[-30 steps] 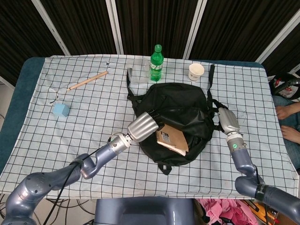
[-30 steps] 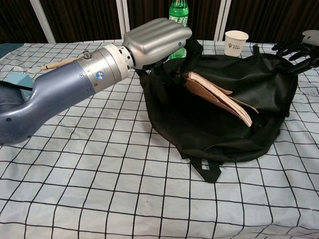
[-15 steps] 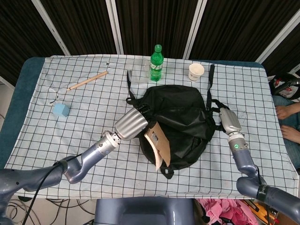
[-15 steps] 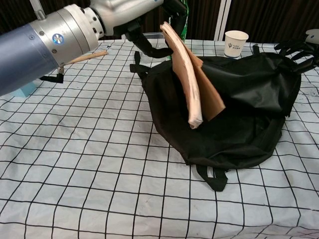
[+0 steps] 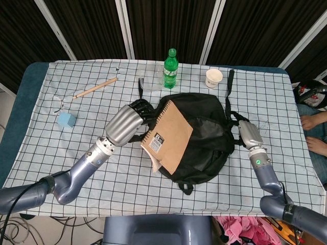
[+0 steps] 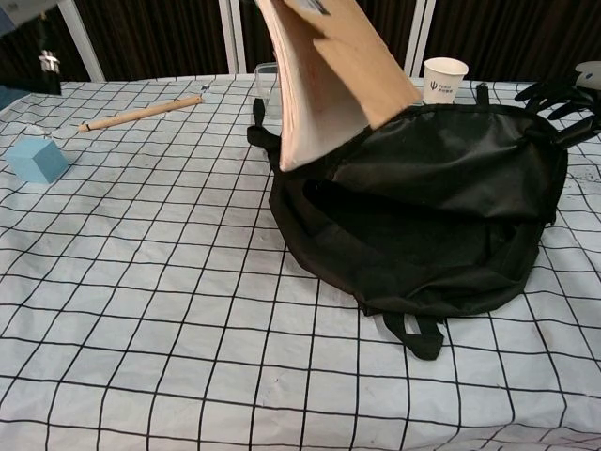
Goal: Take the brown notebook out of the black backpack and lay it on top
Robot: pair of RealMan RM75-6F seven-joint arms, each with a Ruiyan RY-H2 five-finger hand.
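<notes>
The brown spiral notebook (image 5: 168,137) is out of the black backpack (image 5: 207,135) and hangs in the air over the bag's left side, cover facing up. My left hand (image 5: 127,122) grips it by its spiral edge. In the chest view the notebook (image 6: 324,70) fills the top centre, raised above the backpack (image 6: 432,216), whose opening gapes toward the front; the left hand is out of that frame. My right hand (image 5: 249,134) holds the backpack by its right edge.
A green bottle (image 5: 170,69), a clear glass (image 5: 149,80) and a paper cup (image 5: 214,78) stand behind the backpack. A wooden stick (image 5: 95,88) and a blue cube (image 5: 67,120) lie at the left. The checked cloth (image 5: 76,153) covers the table.
My left hand has pulled the notebook up and out of the backpack, lifting it and turning its cover upward. The backpack shifted slightly. The right hand stayed at the bag's right edge.
</notes>
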